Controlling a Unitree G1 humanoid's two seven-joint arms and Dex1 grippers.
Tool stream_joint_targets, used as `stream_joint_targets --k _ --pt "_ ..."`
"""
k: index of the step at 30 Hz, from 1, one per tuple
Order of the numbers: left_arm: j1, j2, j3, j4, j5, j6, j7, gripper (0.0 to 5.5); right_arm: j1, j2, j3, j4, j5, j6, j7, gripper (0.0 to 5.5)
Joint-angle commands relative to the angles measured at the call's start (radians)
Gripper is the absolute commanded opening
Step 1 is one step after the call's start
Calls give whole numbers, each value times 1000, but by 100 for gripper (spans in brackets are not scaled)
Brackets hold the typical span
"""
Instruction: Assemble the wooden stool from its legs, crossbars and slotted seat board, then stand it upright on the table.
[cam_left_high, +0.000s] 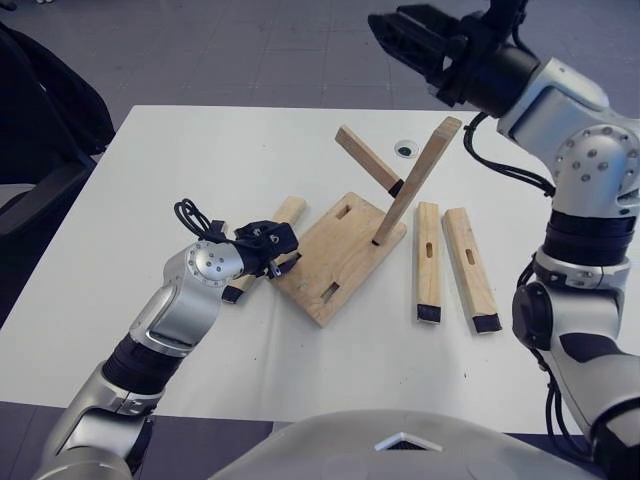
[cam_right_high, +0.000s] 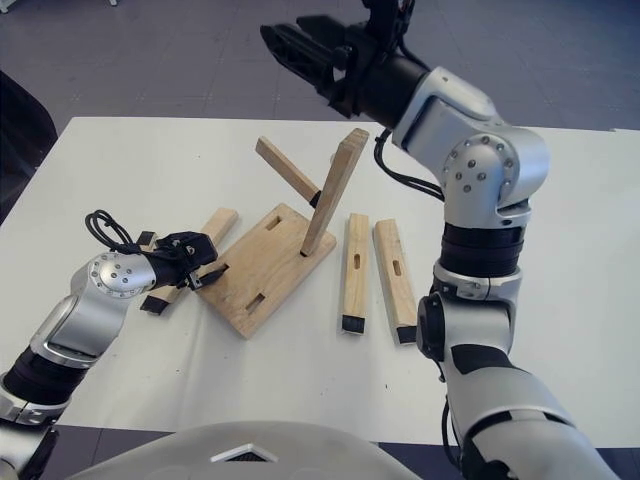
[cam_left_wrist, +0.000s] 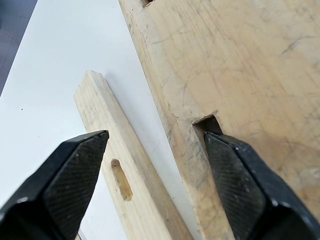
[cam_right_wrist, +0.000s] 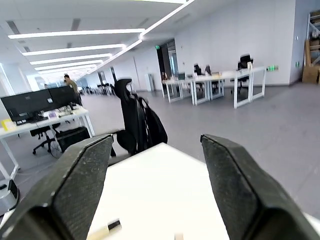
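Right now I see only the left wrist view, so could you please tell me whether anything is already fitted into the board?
Observer: Yes, one leg stands tilted in a slot of the board, with a crossbar jutting from it.
Operator: Thank you. Where is the right gripper?
Observer: The right gripper is raised well above the table, open and empty.
Operator: Are there spare legs nearby?
Observer: Two legs lie flat, side by side, on the board's right.
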Motion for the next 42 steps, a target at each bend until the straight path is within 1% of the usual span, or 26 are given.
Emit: stream_joint_targets --k 1,3,4,5,7,10,11,12,13,17,18,22,26,28,30,32,34,36,37,38,39,42 --pt "43 -13 -47 29 3 15 -12 356 -213 7 -143 -34 95 -128 -25 322" --pt "47 -14 -49 26 2 16 -12 356 -246 -1 -163 -28 110 -155 -32 322" --pt "48 -13 -49 24 1 17 -12 356 -236 -15 -152 -17 99 -150 -31 322" --pt "49 -13 -49 23 1 17 -12 356 -186 -23 -116 -11 77 -130 -21 322" --pt "53 -14 -48 20 2 19 -12 356 18 -26 14 -3 16 -81 19 322" --pt "51 -20 -50 27 4 20 -11 356 440 -110 317 0 -119 -46 115 322" --pt "50 -24 -48 31 3 21 -10 356 534 -138 378 -1 -161 -51 130 322" --pt "46 -26 -49 36 4 18 -10 356 573 -144 389 5 -177 -59 137 322" --pt "48 -27 -46 38 3 17 -9 356 558 -133 368 21 -177 -69 128 322" --pt "60 -30 -46 35 3 16 -12 356 258 -40 131 39 -16 -54 22 322" --pt "58 -32 -47 37 4 16 -12 356 211 -32 97 17 16 -44 1 322" --pt "63 -35 -45 41 5 14 -12 356 36 -15 -44 -89 162 -12 -95 322" --pt "74 -38 -44 43 4 11 -10 356 -213 -33 -206 -85 279 -110 -182 322" --pt "77 -40 -43 42 3 12 -8 356 -273 -53 -234 -71 288 -141 -196 322" --pt "79 -40 -42 40 4 14 -7 356 -257 -67 -207 -55 262 -141 -180 322" --pt "82 -42 -40 37 3 15 -5 356 -120 -69 -125 -20 194 -123 -138 322" --pt "83 -44 -41 34 4 18 -5 356 138 -64 28 -13 127 -74 -67 322" --pt "84 -46 -40 34 4 19 -4 356 407 -95 228 -49 47 -54 8 322" --pt "84 -47 -39 37 3 18 -4 356 516 -112 300 -60 11 -48 25 322" --pt "85 -48 -39 40 3 16 -5 356 587 -121 341 -64 -16 -47 36 322" --pt "87 -48 -38 42 2 17 -5 356 592 -121 346 -51 -33 -55 38 322" --pt "98 -47 -31 39 -4 24 -5 356 429 -88 232 17 -18 -89 -9 322"
